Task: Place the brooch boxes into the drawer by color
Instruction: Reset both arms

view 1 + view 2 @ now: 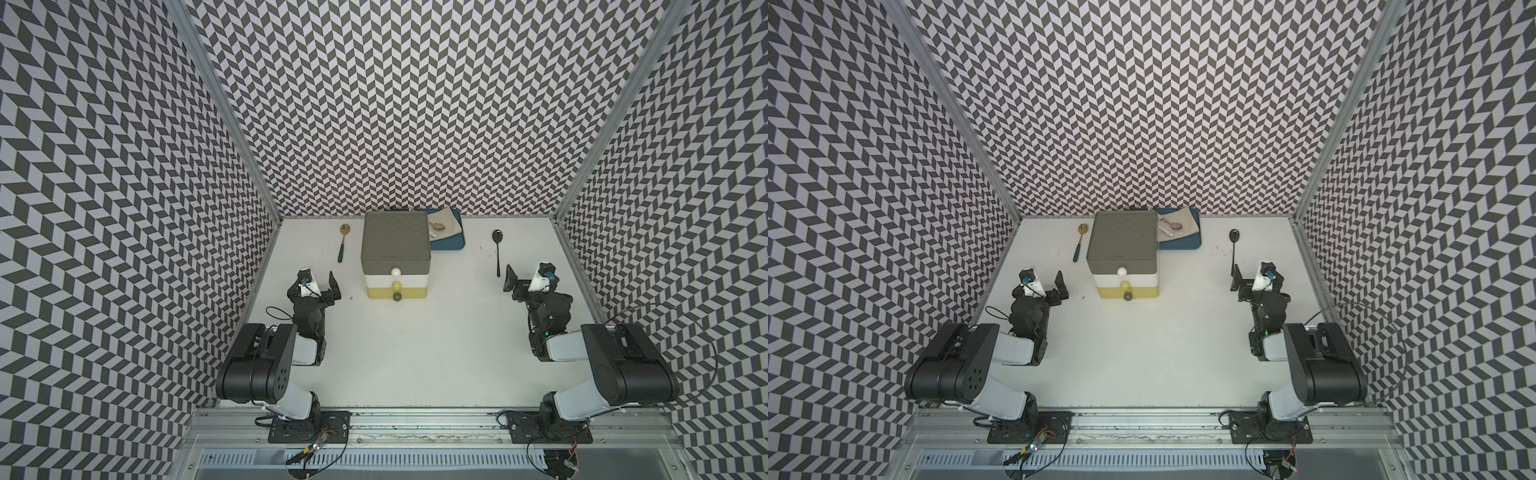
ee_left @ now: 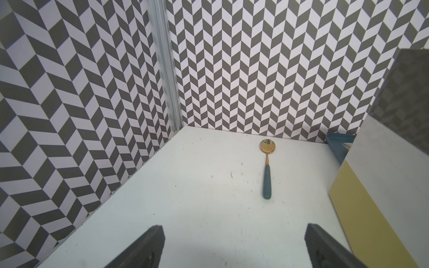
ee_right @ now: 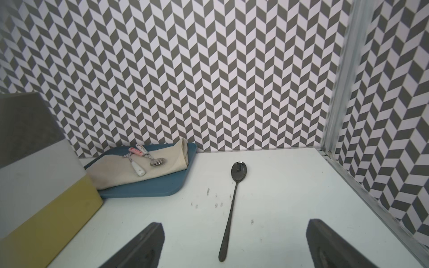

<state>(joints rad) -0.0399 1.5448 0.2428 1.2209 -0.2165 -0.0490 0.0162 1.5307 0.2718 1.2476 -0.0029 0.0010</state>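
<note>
Two robot arms [image 1: 266,365] sit nearest, the left gripper [image 2: 233,241] and right gripper [image 3: 234,241] each spread wide, gripping nothing (the wrist views show this best). Centred toward the back stands the drawer [image 1: 395,245], all three tiers pushed in. It half hides a blue tray [image 1: 451,245] in both top views. Only the right wrist view shows the tray's cloth [image 3: 162,168] and small cutlery [image 3: 139,167] clearly. A gold spoon [image 1: 344,241] lies left of the drawer, a black spoon [image 1: 497,249] right.

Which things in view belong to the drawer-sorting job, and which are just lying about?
Job: drawer, closed; no brooch boxes in sight.
Lying about: gold spoon; black spoon; blue tray holding a cloth and small cutlery.
</note>
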